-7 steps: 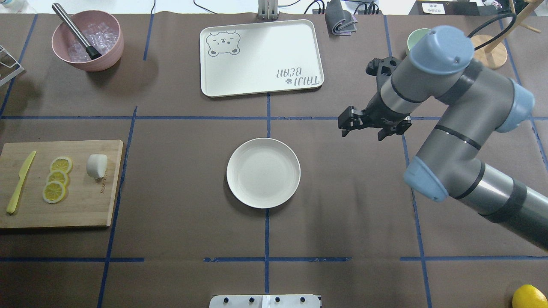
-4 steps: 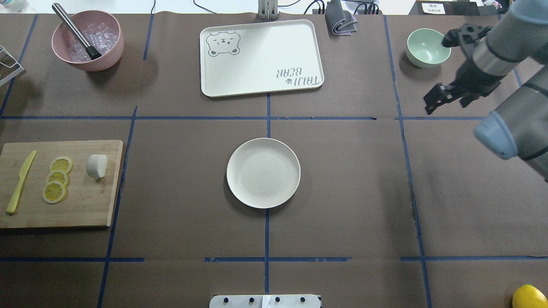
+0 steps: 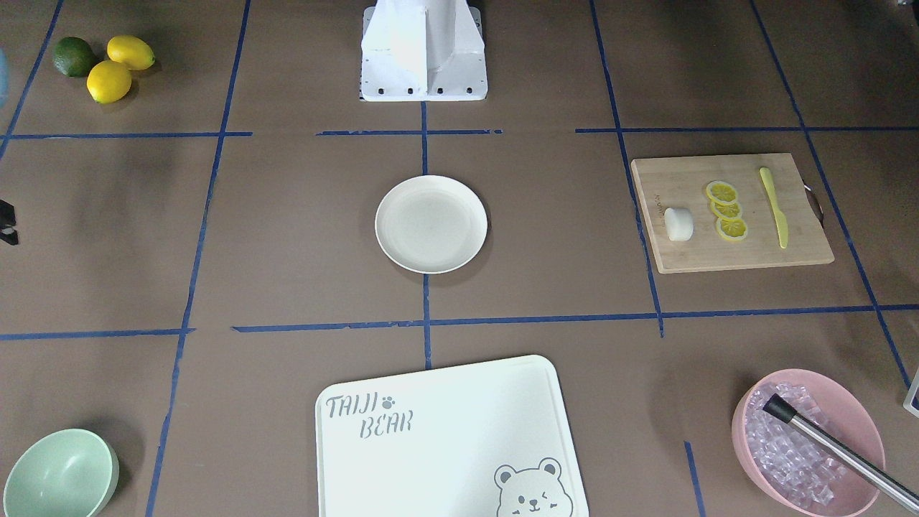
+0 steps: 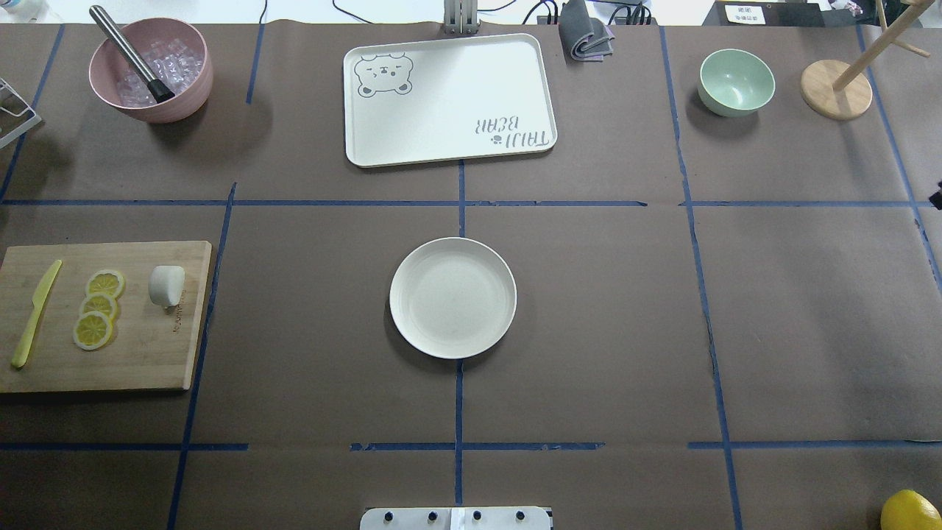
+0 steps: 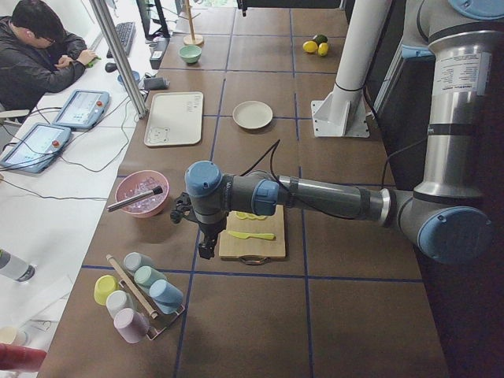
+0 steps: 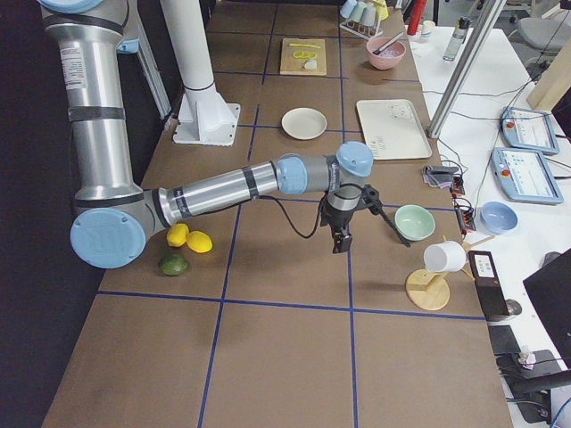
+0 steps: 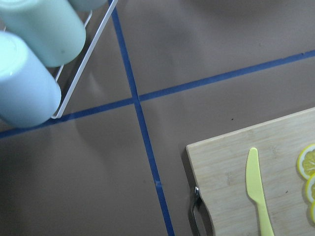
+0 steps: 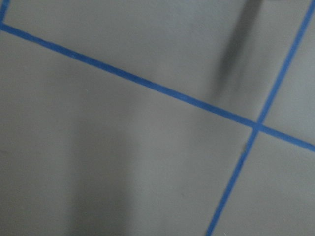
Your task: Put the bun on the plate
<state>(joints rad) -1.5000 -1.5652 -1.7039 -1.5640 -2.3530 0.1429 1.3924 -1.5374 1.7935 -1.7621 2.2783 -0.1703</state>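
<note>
The white bun (image 4: 165,285) (image 3: 678,223) lies on a wooden cutting board (image 4: 147,353) at the table's left, beside three lemon slices (image 4: 98,307) and a yellow knife (image 4: 33,316). The cream plate (image 4: 452,297) (image 3: 431,224) sits bare at the table's middle. My left gripper (image 5: 206,244) hangs at the board's outer end, far from the bun; I cannot tell its state. My right gripper (image 6: 339,242) hovers over bare table near the mint bowl; only a black sliver of it (image 3: 6,224) reaches the front view, but it is open.
A pink bowl (image 4: 151,70) of ice with a metal rod stands back left. The bear-print tray (image 4: 449,99) is back centre, a mint bowl (image 4: 736,81) and wooden stand (image 4: 835,88) back right. A cup rack (image 5: 138,295) sits beyond the board. Lemons (image 3: 108,68) lie near my base.
The right arm has swung right and out of the overhead view, uncovering the mint bowl and wooden stand. Bun and plate have not moved.
</note>
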